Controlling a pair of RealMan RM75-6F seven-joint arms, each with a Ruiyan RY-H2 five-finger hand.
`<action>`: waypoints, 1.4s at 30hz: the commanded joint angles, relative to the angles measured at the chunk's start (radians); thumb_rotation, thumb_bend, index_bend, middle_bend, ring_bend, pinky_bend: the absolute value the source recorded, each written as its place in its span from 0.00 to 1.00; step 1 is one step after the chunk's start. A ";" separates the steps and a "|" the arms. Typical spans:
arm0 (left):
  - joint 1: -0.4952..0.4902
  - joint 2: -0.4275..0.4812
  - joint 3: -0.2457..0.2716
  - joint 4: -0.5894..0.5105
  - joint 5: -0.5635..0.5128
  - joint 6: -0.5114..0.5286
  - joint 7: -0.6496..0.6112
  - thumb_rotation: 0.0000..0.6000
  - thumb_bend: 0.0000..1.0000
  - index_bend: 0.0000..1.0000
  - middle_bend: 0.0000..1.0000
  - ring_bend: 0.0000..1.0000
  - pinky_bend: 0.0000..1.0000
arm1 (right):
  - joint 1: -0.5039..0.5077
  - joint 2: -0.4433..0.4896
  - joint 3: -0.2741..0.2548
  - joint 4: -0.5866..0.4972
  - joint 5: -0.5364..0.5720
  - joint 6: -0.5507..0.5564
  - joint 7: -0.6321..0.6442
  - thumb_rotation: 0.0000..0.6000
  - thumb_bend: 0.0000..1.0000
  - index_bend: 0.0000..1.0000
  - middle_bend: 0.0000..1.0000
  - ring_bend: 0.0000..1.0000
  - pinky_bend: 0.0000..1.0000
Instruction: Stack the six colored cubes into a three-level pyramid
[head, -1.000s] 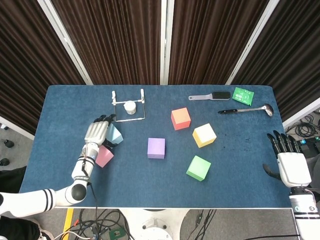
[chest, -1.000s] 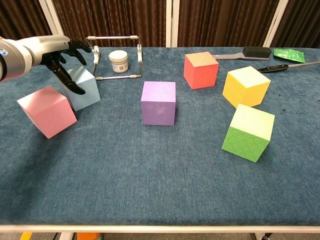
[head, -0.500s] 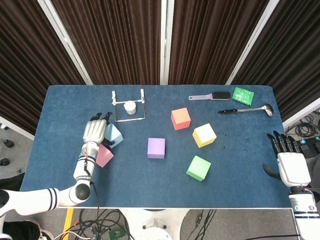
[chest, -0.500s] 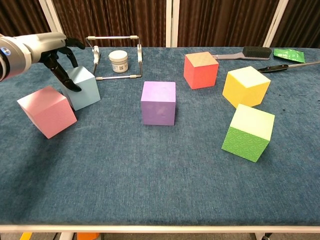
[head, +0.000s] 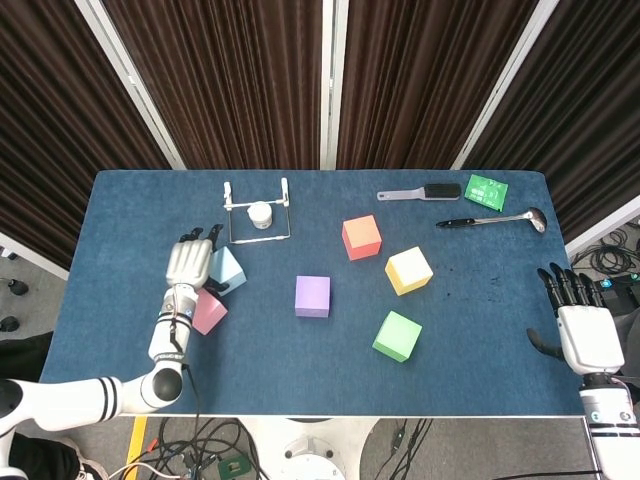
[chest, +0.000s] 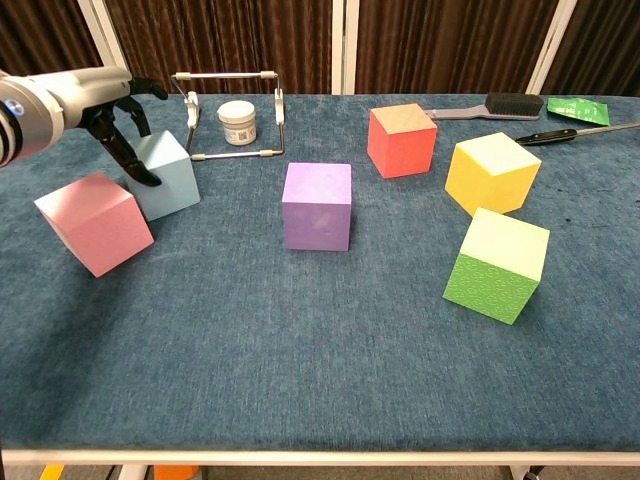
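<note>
A: On the blue table (head: 120, 330), cube count?
B: Six, one of each colour: pink cube (head: 209, 312), light blue cube (head: 229, 268), purple cube (head: 312, 296), red cube (head: 361, 237), yellow cube (head: 408, 270), green cube (head: 397, 335). All single on the cloth, none stacked (pink and light blue sit just beside each other at the left).
A: Other stuff?
B: One wire stand (head: 257, 212) with one small white jar (head: 260, 214) in it, one brush (head: 420, 192), one green packet (head: 487, 190), one ladle (head: 492, 219).
A: Left hand (head: 190, 264)?
B: Just left of the light blue cube, palm down, thumb at its near side, forefinger at its far side; the chest view shows dark fingertips (chest: 131, 163) against the cube face. A firm grip? Cannot tell.
A: Right hand (head: 578, 325)?
B: At the table's right edge, well apart from the cubes, fingers straight, slightly apart, holding nothing.
</note>
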 joint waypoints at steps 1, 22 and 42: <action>0.007 0.013 -0.008 -0.017 0.026 -0.003 -0.025 1.00 0.00 0.11 0.43 0.08 0.18 | 0.000 0.002 0.001 -0.002 0.002 0.001 0.000 1.00 0.19 0.00 0.00 0.00 0.00; 0.035 0.203 0.125 -0.098 0.596 -0.275 -0.354 1.00 0.00 0.12 0.45 0.11 0.26 | 0.017 0.085 0.037 -0.043 -0.021 0.023 0.025 1.00 0.19 0.00 0.00 0.00 0.00; 0.003 0.105 0.129 -0.039 0.591 -0.247 -0.295 1.00 0.00 0.12 0.46 0.12 0.25 | 0.041 0.089 0.038 -0.065 0.005 -0.010 -0.012 1.00 0.19 0.00 0.00 0.00 0.00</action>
